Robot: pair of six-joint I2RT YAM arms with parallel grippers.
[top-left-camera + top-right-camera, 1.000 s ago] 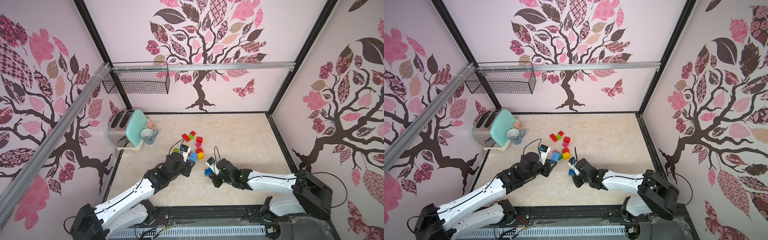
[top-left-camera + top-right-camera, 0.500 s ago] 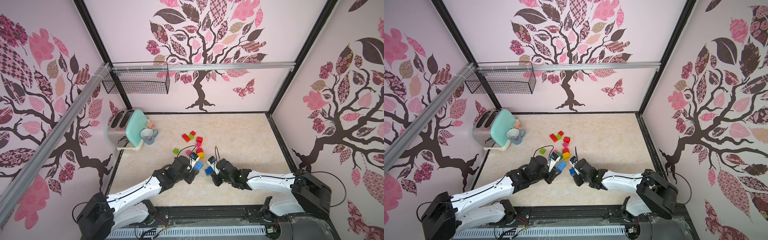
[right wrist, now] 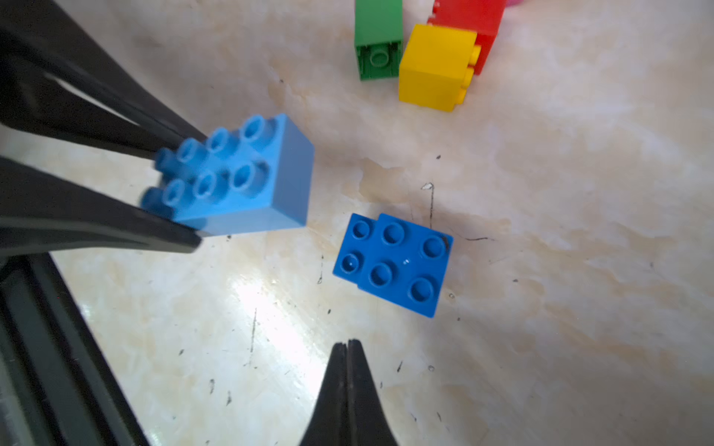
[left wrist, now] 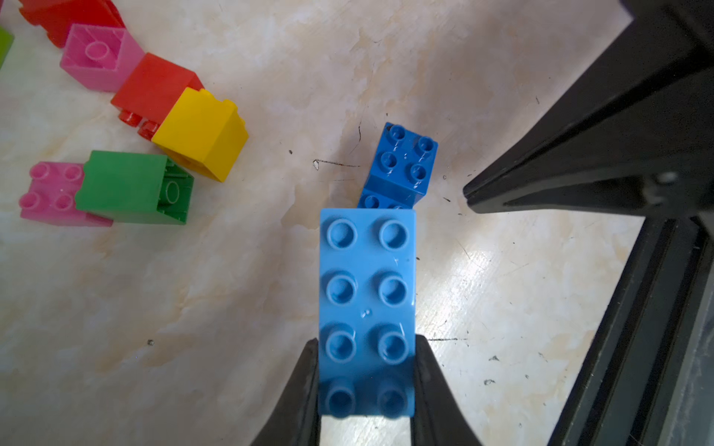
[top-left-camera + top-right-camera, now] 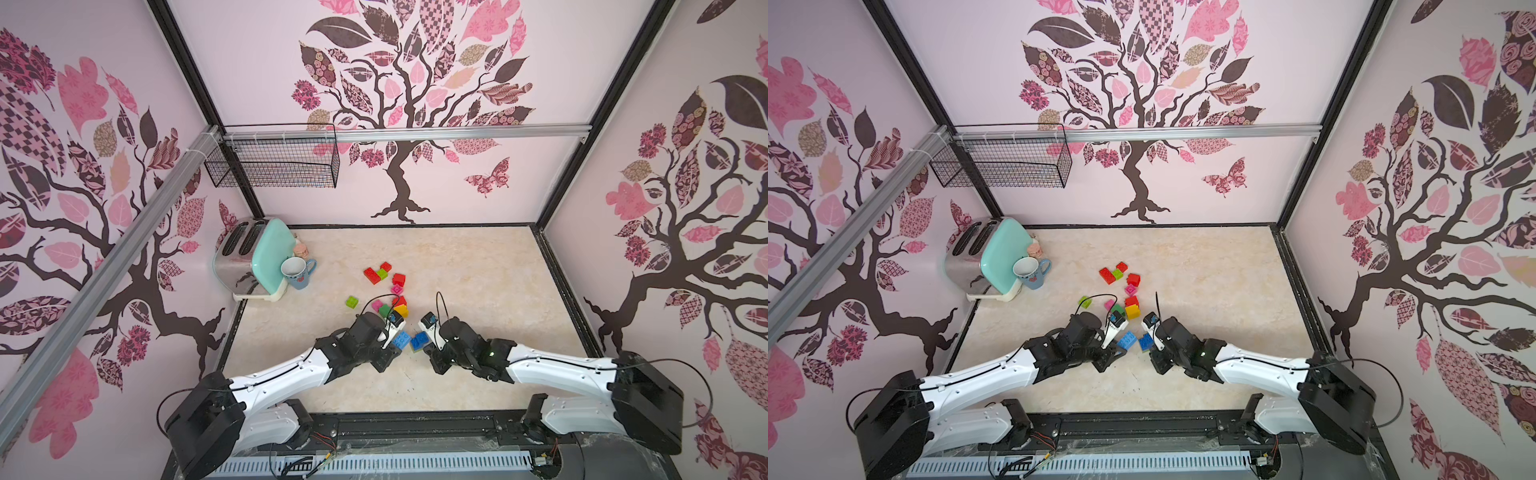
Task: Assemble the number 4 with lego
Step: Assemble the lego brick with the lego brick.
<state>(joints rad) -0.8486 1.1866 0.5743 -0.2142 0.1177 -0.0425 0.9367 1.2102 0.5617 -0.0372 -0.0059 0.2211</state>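
Toward the worktop's [image 5: 478, 270] front middle, my left tool [image 4: 366, 341] pinches one end of a light-blue eight-stud brick [image 4: 367, 278], studs up. My right tool [image 3: 347, 343] is pressed together, empty. Between them sit dark-blue bricks [image 3: 394, 262]. The left wrist view shows them stacked, while both top views show just a blue patch. Only the top views show all the red bricks [image 5: 372, 275] farther back.

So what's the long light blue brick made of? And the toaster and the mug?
The light blue brick is probably hard moulded plastic: smooth, slightly glossy, with crisp round studs. The toaster has a shiny metal body with mirror-like reflections, plus a mint panel, plastic or painted. The mug is likely glazed ceramic: glossy, white inside.
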